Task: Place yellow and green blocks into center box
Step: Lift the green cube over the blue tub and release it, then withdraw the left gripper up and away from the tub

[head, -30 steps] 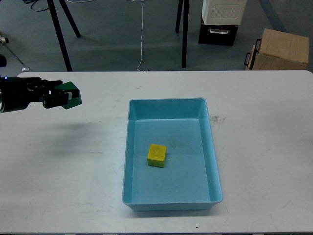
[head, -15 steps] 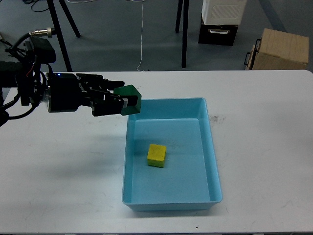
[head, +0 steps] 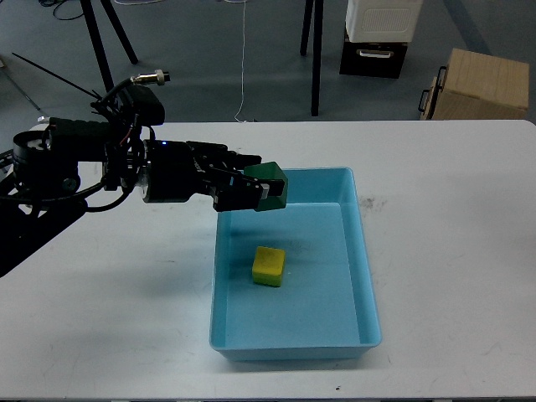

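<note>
My left gripper (head: 261,191) is shut on a green block (head: 270,186) and holds it in the air over the far left part of the light blue box (head: 368,276). A yellow block (head: 269,265) lies flat on the box floor, left of its middle, below and nearer than the green block. My left arm reaches in from the left across the white table. My right gripper is out of view.
The blue box stands in the middle of the white table (head: 452,218). Beyond the table's far edge stand black stand legs (head: 316,59), a white and black case (head: 381,33) and a wooden cabinet (head: 481,84) on the floor.
My left arm has moved right with the green block, from over the table's left side to over the box's far left part. The yellow block has not moved.
</note>
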`<state>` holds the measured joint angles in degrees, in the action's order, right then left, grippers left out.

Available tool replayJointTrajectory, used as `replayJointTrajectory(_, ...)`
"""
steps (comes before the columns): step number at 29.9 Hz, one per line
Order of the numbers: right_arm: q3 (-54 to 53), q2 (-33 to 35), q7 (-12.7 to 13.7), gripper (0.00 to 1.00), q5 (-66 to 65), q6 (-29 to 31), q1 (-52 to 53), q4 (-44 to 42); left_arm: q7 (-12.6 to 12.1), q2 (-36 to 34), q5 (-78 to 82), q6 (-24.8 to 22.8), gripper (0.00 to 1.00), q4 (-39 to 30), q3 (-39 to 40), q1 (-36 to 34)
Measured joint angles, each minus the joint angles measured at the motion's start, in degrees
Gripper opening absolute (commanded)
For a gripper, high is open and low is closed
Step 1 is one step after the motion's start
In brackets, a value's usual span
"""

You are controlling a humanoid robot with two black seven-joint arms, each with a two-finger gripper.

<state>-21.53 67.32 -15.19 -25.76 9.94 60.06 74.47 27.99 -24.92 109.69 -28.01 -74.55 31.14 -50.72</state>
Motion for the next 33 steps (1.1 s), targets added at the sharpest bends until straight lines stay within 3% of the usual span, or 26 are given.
replayJointTrajectory(6,0.0,0.0,0.02,0.99,-0.02,0.0,-0.44,0.1,0.0,1.6,0.32,0.0,0.61,1.33,-0.11,0.24)
replayJointTrajectory(9,0.0,0.0,0.02,0.99,-0.02,0.0,-0.46,0.13,0.0,3.01,0.5,0.0,0.81,2.21,-0.15,0.27)
replayJointTrajectory(11,0.0,0.0,0.02,0.99,-0.02,0.0,-0.47,0.12,0.0,3.69,0.52,0.0,0.88,2.88,-0.15,0.33)
replayJointTrajectory(33,0.05,-0.02,-0.03,0.99,-0.21,0.01,-0.82,0.28,0.0,3.48,-0.05,0.0,1.0,4.12,3.14,0.27)
